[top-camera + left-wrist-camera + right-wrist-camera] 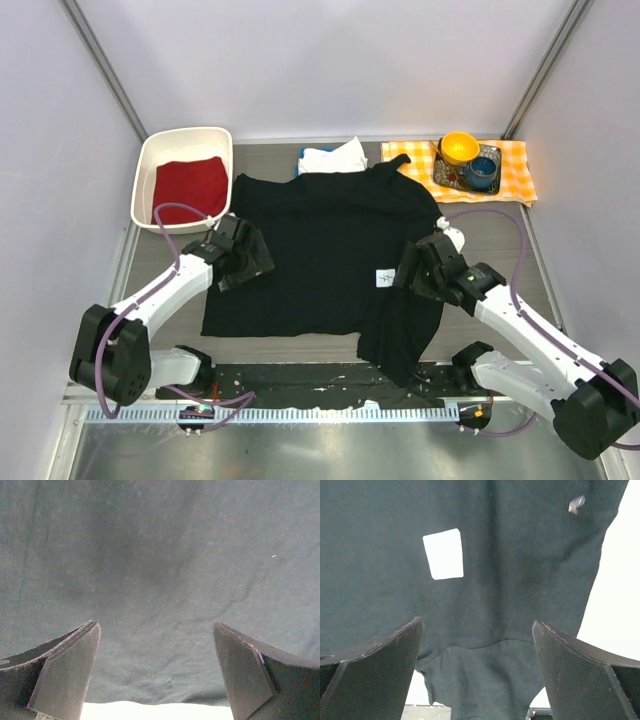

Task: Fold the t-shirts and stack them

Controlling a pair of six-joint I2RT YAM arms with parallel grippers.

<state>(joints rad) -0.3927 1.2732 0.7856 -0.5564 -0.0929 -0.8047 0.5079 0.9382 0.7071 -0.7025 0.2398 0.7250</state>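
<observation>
You have the table (pixel 490 240) mostly taken up by the black t-shirt (pixel 320 250), spread flat in the middle and about as wide as it is deep, so you cannot call its long axis with confidence; one loose flap at its near right corner trails toward the table's near edge. Behind it, at the far edge, sit the white t-shirt (pixel 335 158) and a sliver of the blue t-shirt (pixel 304 153), apparently already folded. The white bin (pixel 150 160) with a red cloth (pixel 190 187) stands at far left and the checked cloth (pixel 515 170) at far right; the checked cloth is not part of your job. Your two arms flank the black shirt, each pointing inward across it. The left gripper (pixel 255 262) sits at the shirt's left edge. From its wrist, cloth (pixel 160 555) fills the view ahead and the hem line runs just under the fingertips, with the jaws spread wide and nothing between them. The right gripper (pixel 415 268) is at the right edge, equally spread and empty. From its wrist you see the shirt (pixel 520 570) ahead and the flap hanging below. The small white label (pixel 385 278), seen at (pixel 443 554), lies just ahead of the right jaws, so that arm is the nearer to it. Each edge lies directly below and in front of its own gripper, so a side fold looks like the next step, each arm dropping onto its own edge.
</observation>
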